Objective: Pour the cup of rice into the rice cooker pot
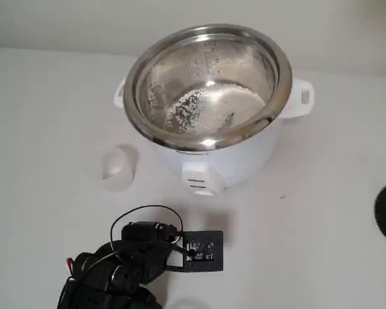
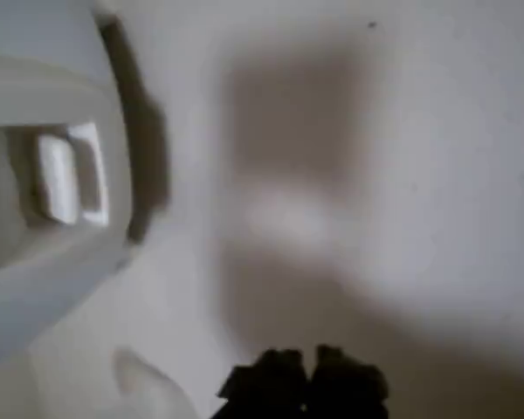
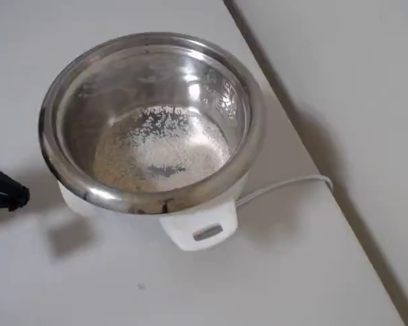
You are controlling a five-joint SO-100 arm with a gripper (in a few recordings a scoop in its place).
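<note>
Black plastic makes up the gripper [image 1: 196,250], which sits low at the bottom of the fixed view, its flat end plate pointing toward the cooker; the arm [image 1: 112,277] behind it is folded down near the table, with a thin black cable looping over it. In the wrist view the fingertips [image 2: 332,371] show as a dark blur at the bottom edge, and whether the jaws stand wide or narrow cannot be told; nothing is seen between them. Just up and left of the gripper in the fixed view stands one cup [image 1: 118,166], translucent and whitish, upright on the white table [image 1: 321,212], apart from the gripper and just beside the cooker's lower left; what it holds cannot be made out. Beyond it is one cooker [image 1: 244,161], white, with a side handle on each side and a front switch [image 2: 65,175] facing the arm. In it sits one pot [image 3: 255,129] of shiny steel with a wide rim and level marks on the inner wall. Rice [image 3: 156,146] lies inside as a thin pale layer over the bottom, with a few grains clinging to the wall. A white cord [image 3: 285,185] runs from the cooker across the table in the overhead view.
</note>
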